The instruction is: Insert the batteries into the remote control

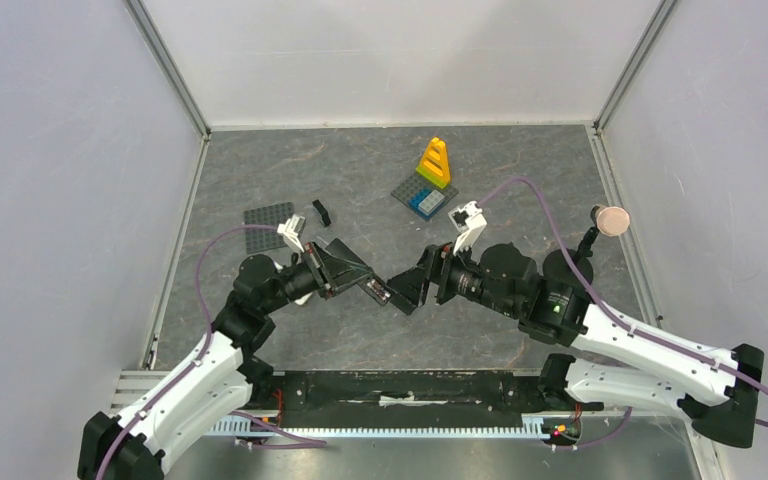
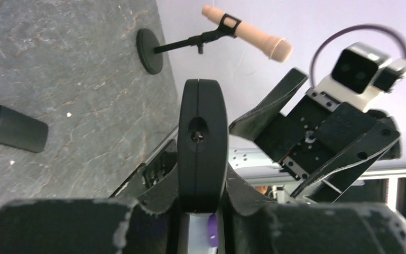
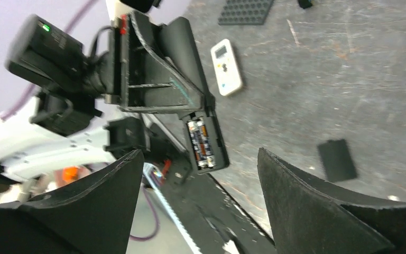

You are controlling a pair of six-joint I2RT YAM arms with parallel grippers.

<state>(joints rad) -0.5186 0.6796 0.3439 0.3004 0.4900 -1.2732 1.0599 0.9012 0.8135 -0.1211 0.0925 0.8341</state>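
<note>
My left gripper is shut on the remote control, a slim dark bar held up off the table. In the left wrist view the remote shows end-on, clamped between the fingers of that gripper. Its open slot faces the right wrist camera, and two batteries lie side by side inside the remote. My right gripper stands open just right of the remote's tip, with nothing between its fingers. In its own view the right gripper has its jaws wide apart.
A flat black cover lies on the table. A small white handset lies near a grey studded plate. A black brick piece, a yellow brick stack and a microphone stand stand farther back.
</note>
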